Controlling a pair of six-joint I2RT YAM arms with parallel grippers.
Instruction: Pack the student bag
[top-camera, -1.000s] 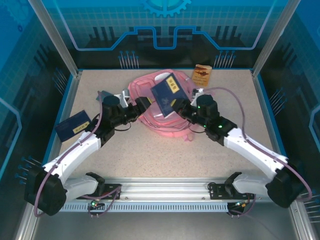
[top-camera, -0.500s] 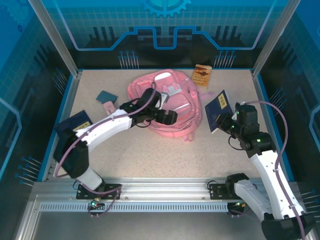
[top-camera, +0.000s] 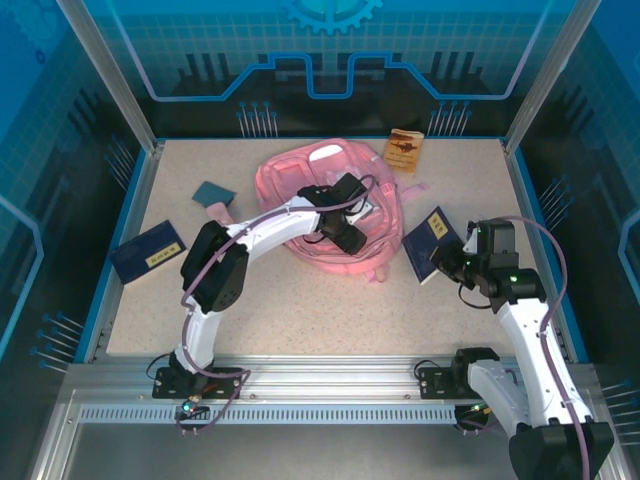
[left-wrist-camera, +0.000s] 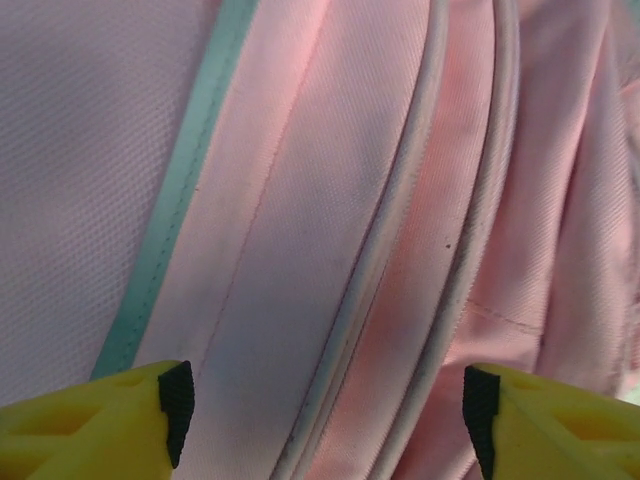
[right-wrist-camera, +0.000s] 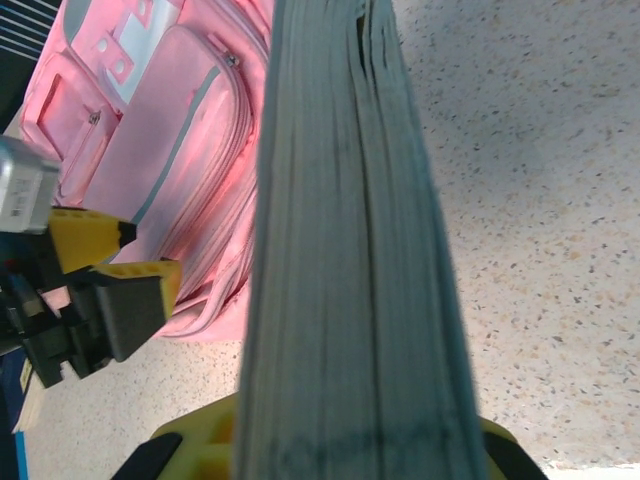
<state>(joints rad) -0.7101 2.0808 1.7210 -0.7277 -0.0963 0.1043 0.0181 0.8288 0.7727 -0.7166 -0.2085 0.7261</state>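
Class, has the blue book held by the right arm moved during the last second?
Yes. The blue book crossed from left of the brown booklet to its right, leaving the backpack.

My overhead camera sits high behind the rig and looks down and forward across the whole counter (top-camera: 300, 295), far enough back to take it in edge to edge. The left wrist camera looks out between its own yellow left jaws, pressed so near the student bag (left-wrist-camera: 300, 200) that I can read fabric weave and piping. The right wrist camera sights along the page edge of the dark blue book (right-wrist-camera: 350, 250) in the right jaws, down onto the speckled counter. It shares the bag and the left jaws with the overhead view, which has them at centre.
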